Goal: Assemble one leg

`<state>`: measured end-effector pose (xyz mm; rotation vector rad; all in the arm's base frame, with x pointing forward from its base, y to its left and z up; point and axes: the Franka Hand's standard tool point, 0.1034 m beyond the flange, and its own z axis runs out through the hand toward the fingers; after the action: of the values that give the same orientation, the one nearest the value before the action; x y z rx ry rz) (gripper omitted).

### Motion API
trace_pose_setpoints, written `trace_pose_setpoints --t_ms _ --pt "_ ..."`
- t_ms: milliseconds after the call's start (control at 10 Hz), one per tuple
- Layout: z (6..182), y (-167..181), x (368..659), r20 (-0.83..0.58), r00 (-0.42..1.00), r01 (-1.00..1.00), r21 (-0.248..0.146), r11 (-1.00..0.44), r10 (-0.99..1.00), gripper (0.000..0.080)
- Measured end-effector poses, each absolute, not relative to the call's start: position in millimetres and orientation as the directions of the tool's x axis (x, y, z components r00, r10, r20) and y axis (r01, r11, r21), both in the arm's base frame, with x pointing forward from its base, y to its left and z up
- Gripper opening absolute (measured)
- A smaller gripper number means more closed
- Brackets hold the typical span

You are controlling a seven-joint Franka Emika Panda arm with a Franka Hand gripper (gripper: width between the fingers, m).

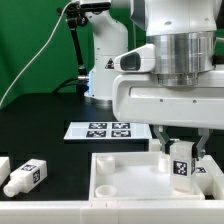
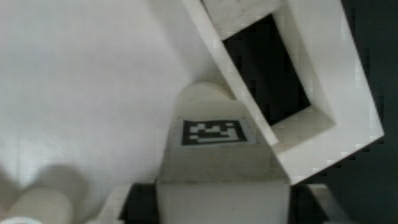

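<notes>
So the tool (image 1: 182,150) is clamped on a small chunky white plastic leg (image 1: 182,168) with black-and-white square tags, held roughly upright between the two fingers. The leg is parked over the exterior view's right end of the large square white plastic tray-like piece (image 1: 125,178), apparently near a corner. Whether it's touching yet can't be told.

In the wrist view the leg's tag (image 2: 215,131) is seen close up beside a white rim, likely the tray-like piece's. Tbh the stub end should be lined up dead centre over the corner hole before anything gets pushed, and the leg kept vertical, or it'll probably jam. The hole itself is hidden, so a slow descent is advised.

Further out, the flat white marker board (image 1: 100,128) lies on the black tabletop (image 1: 50,125). A spare white tagged leg (image 1: 25,176) is lying on its side toward the exterior view's left.
</notes>
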<state>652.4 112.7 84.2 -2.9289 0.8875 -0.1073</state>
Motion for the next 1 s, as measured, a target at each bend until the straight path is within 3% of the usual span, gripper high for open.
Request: trace_pose_setpoints --t_ms 200,600,700,800,900,1000 --pt "83.9 110.3 653.5 -0.003 0.658 -0.748 -0.124 -0.652 -0.753 0.0282" --pt "83.8 109.4 653.5 -0.036 0.475 -0.875 -0.122 -0.468 -0.879 0.0282" --pt "83.6 109.6 653.4 -0.033 0.497 -0.863 -0.122 -0.49 -0.867 0.0356" --pt "83.4 109.9 653.3 -0.028 0.527 -0.845 -0.122 -0.521 -0.849 0.0356" --pt "83.7 112.0 653.0 -0.021 0.572 -0.816 -0.122 -0.565 -0.82 0.0538" --pt "84.0 109.9 653.8 -0.009 0.644 -0.76 -0.125 -0.638 -0.765 0.0614"
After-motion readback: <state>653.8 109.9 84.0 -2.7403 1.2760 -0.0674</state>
